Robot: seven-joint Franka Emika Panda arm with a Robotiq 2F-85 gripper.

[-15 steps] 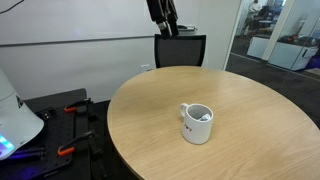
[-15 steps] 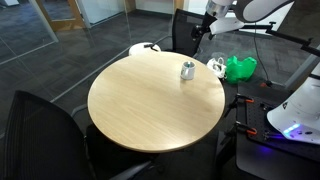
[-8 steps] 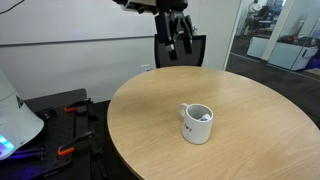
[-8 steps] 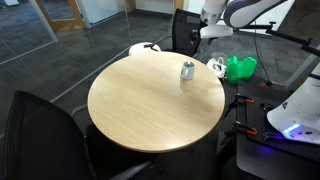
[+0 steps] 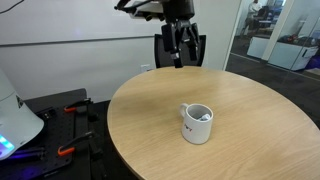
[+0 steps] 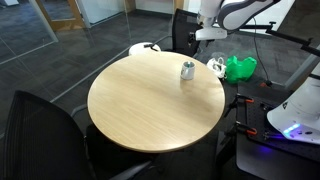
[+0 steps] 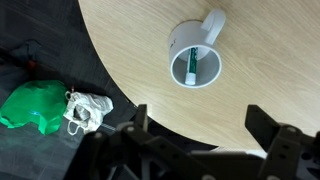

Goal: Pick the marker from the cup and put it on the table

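The white cup (image 5: 197, 123) stands on the round light wood table (image 5: 170, 100), also seen in an exterior view (image 6: 188, 69) near the table's far edge. In the wrist view the cup (image 7: 197, 55) is seen from above with the green-ended marker (image 7: 188, 66) lying inside it. My gripper (image 5: 180, 54) hangs high above and behind the table's edge, well away from the cup. In the wrist view its two fingers (image 7: 205, 125) are spread wide apart with nothing between them.
A dark chair (image 5: 180, 48) stands behind the table. A green bag (image 7: 35, 105) and a crumpled white item (image 7: 85, 110) lie on the dark floor beside the table. Another chair (image 6: 35, 125) stands at the near side. Robot base gear (image 6: 290, 115) sits by the table.
The arm has swung down and sideways from the upper background towards the table's far edge. The cup and marker have not moved.
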